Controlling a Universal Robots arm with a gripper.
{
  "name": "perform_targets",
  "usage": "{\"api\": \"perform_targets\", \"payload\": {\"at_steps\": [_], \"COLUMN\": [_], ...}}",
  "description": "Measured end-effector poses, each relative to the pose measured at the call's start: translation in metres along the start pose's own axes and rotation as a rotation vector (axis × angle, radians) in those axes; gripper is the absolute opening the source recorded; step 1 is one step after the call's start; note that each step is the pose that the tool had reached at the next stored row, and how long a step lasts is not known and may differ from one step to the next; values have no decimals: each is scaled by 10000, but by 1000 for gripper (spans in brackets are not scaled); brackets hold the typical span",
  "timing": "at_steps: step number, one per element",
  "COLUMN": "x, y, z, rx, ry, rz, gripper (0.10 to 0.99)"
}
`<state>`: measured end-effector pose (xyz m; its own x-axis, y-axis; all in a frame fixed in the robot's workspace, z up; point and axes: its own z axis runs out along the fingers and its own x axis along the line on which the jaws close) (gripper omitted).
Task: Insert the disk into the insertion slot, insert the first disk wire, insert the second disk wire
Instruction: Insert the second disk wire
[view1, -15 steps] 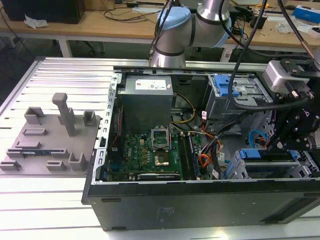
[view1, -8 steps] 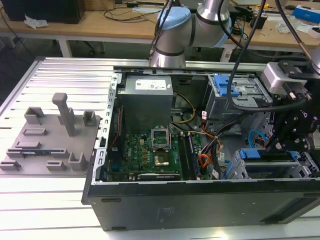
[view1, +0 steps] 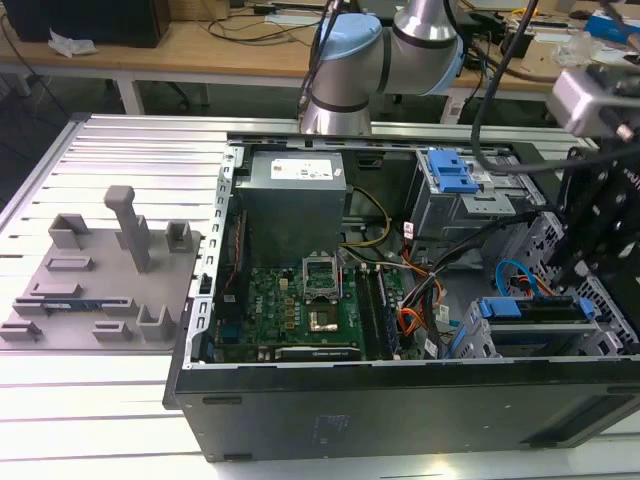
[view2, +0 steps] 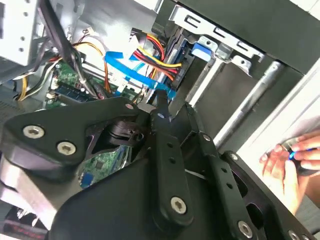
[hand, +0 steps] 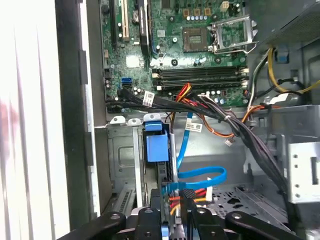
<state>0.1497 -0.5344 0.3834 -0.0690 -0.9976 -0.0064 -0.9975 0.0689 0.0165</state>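
The disk (view1: 530, 310) lies in the insertion slot (view1: 476, 342) at the case's corner on the exterior view's right, its blue carrier tab (hand: 157, 146) standing out of the grey cage (hand: 120, 157). My gripper (hand: 171, 199) hangs just over the disk's connector end, its fingers part open and empty near the second disk wire (hand: 201, 175), a light blue loop. In the second wrist view this cable (view2: 125, 67) runs to my gripper (view2: 162, 98). The first disk wire (hand: 174, 202), a red, yellow and black bundle (view2: 157, 55), runs down beside that cable.
The open case holds a green motherboard (view1: 300, 300), a grey power supply (view1: 292, 200) and an upper bay with a blue latch (view1: 450, 172). A thick black cable bundle (hand: 240, 132) crosses beside the cage. A grey fixture plate (view1: 100, 270) lies outside the case. A person's hand (view2: 292, 157) is nearby.
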Motion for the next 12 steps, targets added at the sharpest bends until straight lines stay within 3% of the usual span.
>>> {"api": "perform_targets", "payload": {"at_steps": [1, 2, 3, 12], "x": [-3, -15, -17, -17], "y": [1, 4, 6, 7], "z": [-50, -71, -70, -70], "rx": [0, 2, 3, 3], "ry": [-2, 26, 36, 40], "rz": [0, -2, -1, 0], "gripper": [282, 153, 106, 106]}}
